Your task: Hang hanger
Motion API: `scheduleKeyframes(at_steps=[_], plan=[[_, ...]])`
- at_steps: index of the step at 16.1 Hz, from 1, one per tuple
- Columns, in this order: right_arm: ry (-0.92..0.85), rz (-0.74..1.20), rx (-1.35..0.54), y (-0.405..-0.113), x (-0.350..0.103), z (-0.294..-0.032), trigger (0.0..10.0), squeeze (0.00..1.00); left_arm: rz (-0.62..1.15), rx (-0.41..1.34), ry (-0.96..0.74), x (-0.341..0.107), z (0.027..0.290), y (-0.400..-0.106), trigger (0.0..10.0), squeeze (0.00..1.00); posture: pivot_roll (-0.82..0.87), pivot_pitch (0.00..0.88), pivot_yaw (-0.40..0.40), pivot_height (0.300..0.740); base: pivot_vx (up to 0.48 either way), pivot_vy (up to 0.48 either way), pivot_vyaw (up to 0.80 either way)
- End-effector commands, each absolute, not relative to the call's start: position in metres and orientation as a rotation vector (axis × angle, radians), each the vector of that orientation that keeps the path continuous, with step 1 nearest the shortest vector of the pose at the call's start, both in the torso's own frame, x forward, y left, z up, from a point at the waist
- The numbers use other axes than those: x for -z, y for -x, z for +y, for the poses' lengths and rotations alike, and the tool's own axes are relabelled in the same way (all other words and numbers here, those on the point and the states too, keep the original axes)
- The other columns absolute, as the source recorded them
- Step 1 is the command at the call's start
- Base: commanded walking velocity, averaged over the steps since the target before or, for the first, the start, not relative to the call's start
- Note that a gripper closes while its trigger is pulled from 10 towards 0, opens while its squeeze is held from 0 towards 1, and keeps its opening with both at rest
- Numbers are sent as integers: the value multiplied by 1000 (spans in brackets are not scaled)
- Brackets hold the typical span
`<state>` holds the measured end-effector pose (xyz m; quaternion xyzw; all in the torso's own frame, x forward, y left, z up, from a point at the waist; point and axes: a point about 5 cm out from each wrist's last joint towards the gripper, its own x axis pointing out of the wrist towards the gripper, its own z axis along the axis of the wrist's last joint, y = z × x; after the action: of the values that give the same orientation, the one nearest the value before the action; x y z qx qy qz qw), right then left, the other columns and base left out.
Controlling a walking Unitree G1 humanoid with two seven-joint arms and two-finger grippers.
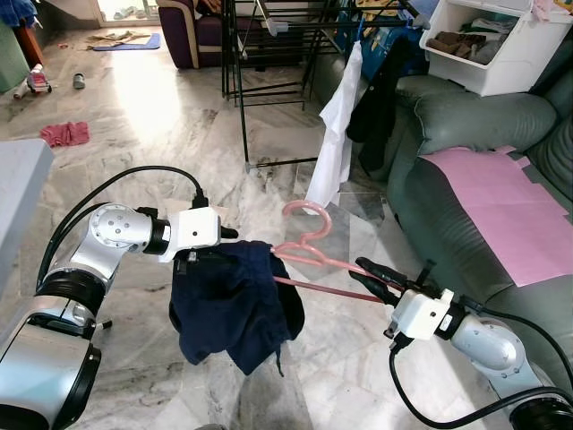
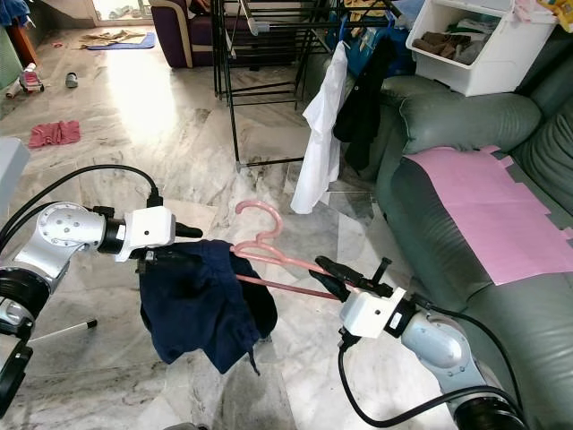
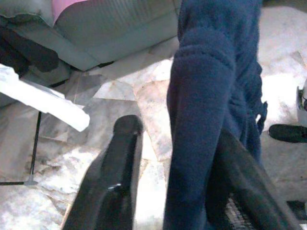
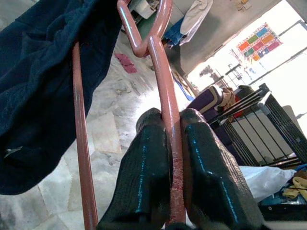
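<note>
Left eye view: the pink hanger (image 1: 309, 251) sits mid-frame above the marble floor (image 1: 161, 125), a navy garment (image 1: 235, 300) draped at its 9 o'clock end.

Right wrist view: the right pincer (image 4: 172, 143) is clenched on the hanger's bar.

Left wrist view: the left pincer (image 3: 177, 158) seems to be open around the navy garment, though blurred.

Marble floor (image 1: 161, 125), red cloth (image 1: 64, 133)

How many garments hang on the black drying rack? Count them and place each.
2, maybe more hidden. A white shirt hangs at the black metal drying rack's near corner; a black garment hangs right beside it, against the grey-green sofa.
</note>
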<state>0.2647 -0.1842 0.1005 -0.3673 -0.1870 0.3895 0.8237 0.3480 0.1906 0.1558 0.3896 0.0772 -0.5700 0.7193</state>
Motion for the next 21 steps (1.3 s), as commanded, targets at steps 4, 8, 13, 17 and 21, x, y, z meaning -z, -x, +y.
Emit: scheduleKeyframes(at_steps=[4, 8, 13, 17, 21], plan=[[782, -445, -809, -267, -107, -184, 10000, 0, 208, 1292, -886, -156, 190, -349, 0, 0, 39, 64, -43, 740, 0, 0, 0], [772, -433, -809, -269, -106, -183, 10000, 0, 251, 1311, -884, -150, 191, -347, 0, 0, 36, 62, -45, 740, 0, 0, 0], [730, -374, -820, -271, -102, -183, 10000, 0, 261, 1309, -854, -145, 192, -345, 0, 0, 34, 59, -51, 740, 0, 0, 0], [696, -287, -804, -276, -99, -188, 10000, 1000, 281, 1279, -765, -133, 197, -340, 0, 0, 29, 57, -57, 740, 0, 0, 0], [751, -146, -760, -289, -103, -211, 10000, 1000, 305, 1058, -605, -123, 229, -335, 0, 0, 25, 60, -66, 740, 0, 0, 0]])
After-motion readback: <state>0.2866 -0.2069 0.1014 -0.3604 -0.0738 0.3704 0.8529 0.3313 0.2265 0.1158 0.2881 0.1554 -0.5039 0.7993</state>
